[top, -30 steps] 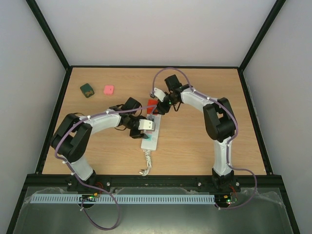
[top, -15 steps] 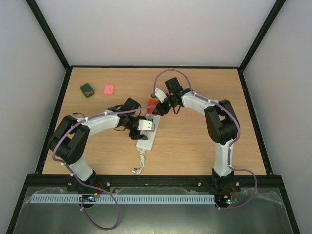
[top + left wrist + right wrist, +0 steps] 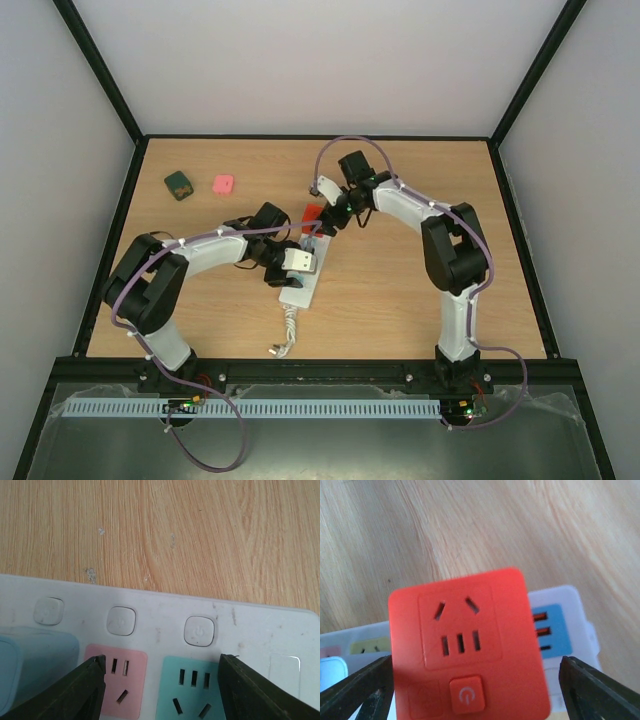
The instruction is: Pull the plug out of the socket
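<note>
Near middle of table (image 3: 420,300), a bit toward its near edge, white power strip (image 3: 298,292) lies near-to-far. Coiled cord (image 3: 288,328) trails off toward near edge.

L gripper (image 3: 162,687) hangs low over strip w/ fingers apart, straddling pink outlet (image 3: 120,680) & teal outlet (image 3: 192,685), nothing clamped btwn them. Prob placed there to pin strip down so it doesn't lift w/ the plug. Actual contact: can't tell.

At strip's far end, red plug adapter (image 3: 470,645) sits btwn R gripper (image 3: 477,690) fingers. Jaws wide, clear gap on one side, so no grip on it. Adapter hides the outlet under it, so seated vs already free: can't tell. Blue outlet (image 3: 547,627) peeks just beside it.

Green cube (image 3: 179,184) & pink cube (image 3: 223,184) sit near far-left corner, well apart from strip, not involved.
</note>
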You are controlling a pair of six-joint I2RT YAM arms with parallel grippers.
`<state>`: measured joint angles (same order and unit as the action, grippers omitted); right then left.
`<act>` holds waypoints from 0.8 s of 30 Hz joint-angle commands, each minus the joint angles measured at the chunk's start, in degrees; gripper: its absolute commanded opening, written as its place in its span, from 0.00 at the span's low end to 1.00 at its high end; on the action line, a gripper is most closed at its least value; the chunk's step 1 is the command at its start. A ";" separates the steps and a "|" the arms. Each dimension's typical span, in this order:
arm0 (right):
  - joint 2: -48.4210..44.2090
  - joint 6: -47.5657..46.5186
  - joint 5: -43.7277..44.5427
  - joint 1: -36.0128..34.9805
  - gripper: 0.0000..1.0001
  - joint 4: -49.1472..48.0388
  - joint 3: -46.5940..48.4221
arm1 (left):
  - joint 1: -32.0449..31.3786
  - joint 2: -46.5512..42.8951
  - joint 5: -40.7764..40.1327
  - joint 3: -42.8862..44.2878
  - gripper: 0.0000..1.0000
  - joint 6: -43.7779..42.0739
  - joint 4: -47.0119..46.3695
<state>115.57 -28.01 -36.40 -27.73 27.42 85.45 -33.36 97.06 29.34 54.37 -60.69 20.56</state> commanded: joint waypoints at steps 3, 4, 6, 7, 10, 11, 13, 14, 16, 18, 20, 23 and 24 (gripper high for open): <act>3.32 -5.82 -0.34 0.30 0.93 7.18 7.17 | -0.08 2.02 -2.18 -1.90 0.64 -2.73 2.37; 3.83 -6.82 -0.83 0.30 0.94 8.11 7.86 | -0.11 2.04 -2.18 -1.85 0.64 -2.77 2.34; 4.77 -8.47 -1.50 0.17 0.93 9.35 8.80 | -0.12 2.15 -2.18 -1.73 0.64 -2.84 2.52; 5.17 -9.45 -1.80 0.07 0.91 10.05 9.24 | -0.06 2.29 -2.31 -1.68 0.64 -2.79 2.43; 6.12 -12.22 -1.51 -0.40 0.87 11.54 10.09 | -0.10 2.86 -2.53 -1.46 0.64 -2.68 2.56; 6.41 -12.74 -1.10 -0.62 0.85 11.94 10.34 | -0.07 2.95 -2.59 -1.38 0.64 -2.64 2.56; 6.81 -13.36 -0.33 -0.96 0.78 12.27 10.52 | -0.09 3.02 -2.67 -1.38 0.64 -2.51 2.46; 6.81 -13.38 -0.19 -1.01 0.74 12.26 10.53 | -0.07 3.07 -2.71 -1.37 0.63 -2.43 2.44; 6.58 -13.43 -0.48 -0.96 0.67 12.12 10.51 | -0.11 3.37 -3.03 -1.37 0.62 -2.40 2.41; 6.24 -13.24 -0.85 -0.99 0.59 11.96 10.46 | -0.04 3.87 -3.59 -1.29 0.61 -2.71 2.77; 5.64 -12.85 -1.31 -0.99 0.52 11.56 10.53 | -0.10 4.28 -4.07 -1.05 0.61 -3.01 3.25; 4.68 -12.77 -2.42 -0.97 0.44 11.41 10.61 | -0.03 5.31 -4.14 -0.16 0.60 -3.42 4.64; 4.40 -12.84 -2.77 -1.01 0.42 11.39 10.64 | -0.03 5.60 -4.07 0.16 0.61 -3.54 5.07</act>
<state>121.93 -40.82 -36.67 -28.27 37.04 94.65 -33.34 98.17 30.35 55.11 -61.58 21.26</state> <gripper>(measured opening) 0.618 0.607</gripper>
